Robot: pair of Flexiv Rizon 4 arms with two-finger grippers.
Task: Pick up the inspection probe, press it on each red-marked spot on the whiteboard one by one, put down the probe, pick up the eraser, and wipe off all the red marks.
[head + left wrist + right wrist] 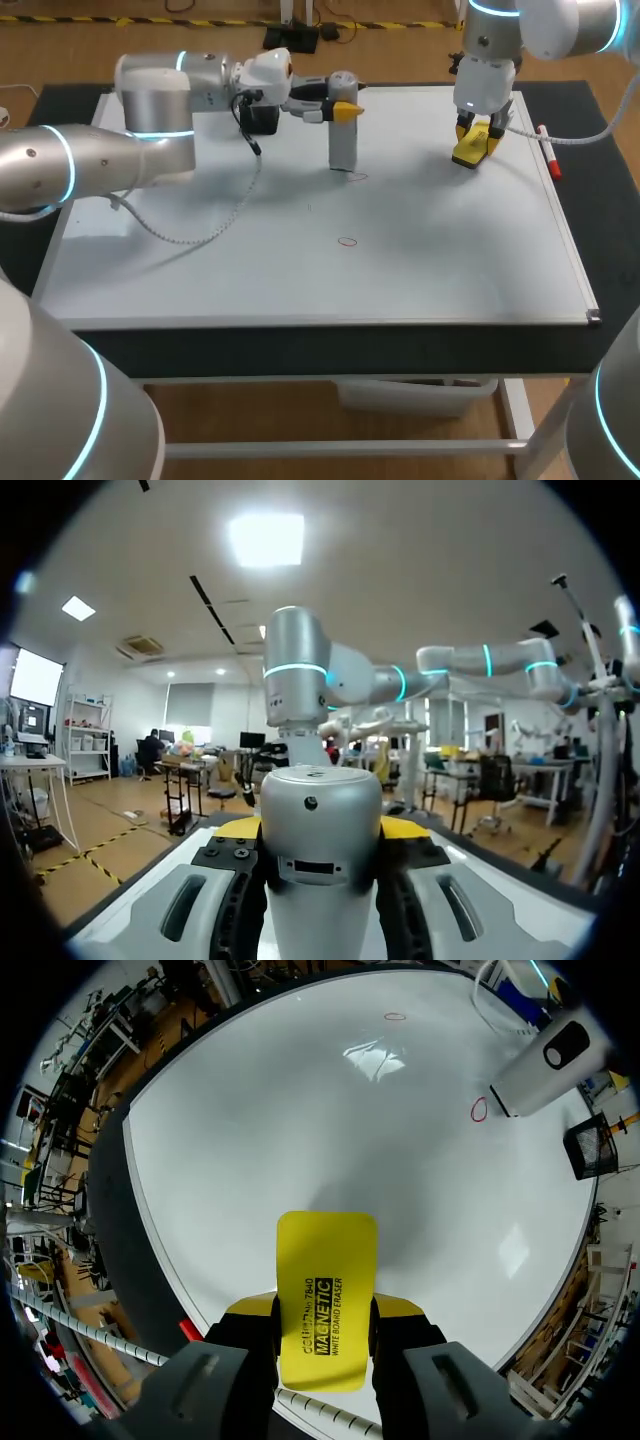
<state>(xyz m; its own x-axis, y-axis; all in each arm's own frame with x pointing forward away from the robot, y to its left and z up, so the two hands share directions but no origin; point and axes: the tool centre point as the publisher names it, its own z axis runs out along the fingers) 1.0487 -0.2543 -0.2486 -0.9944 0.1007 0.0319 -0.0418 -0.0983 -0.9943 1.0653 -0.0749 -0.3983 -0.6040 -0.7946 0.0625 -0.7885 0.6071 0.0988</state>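
Observation:
The grey cylindrical probe [343,140] is held upright just over the whiteboard [450,260] at the back middle. My left gripper [345,108] is shut on its upper part; in the left wrist view the probe [320,860] fills the gap between the yellow tips of that gripper [322,830]. A small red mark [358,177] lies by the probe's base, and another red mark [347,241] is nearer the front. My right gripper [475,140] is at the back right, shut on the yellow eraser [468,152], which hangs just over the board. The right wrist view shows the eraser [325,1260] between the fingers of this gripper [325,1310], the probe [550,1065] and both red marks [479,1109] [396,1016].
A red marker pen [548,160] lies along the board's right edge. A black box [262,118] sits behind the left gripper. A grey cable [200,230] from the left arm trails over the board's left part.

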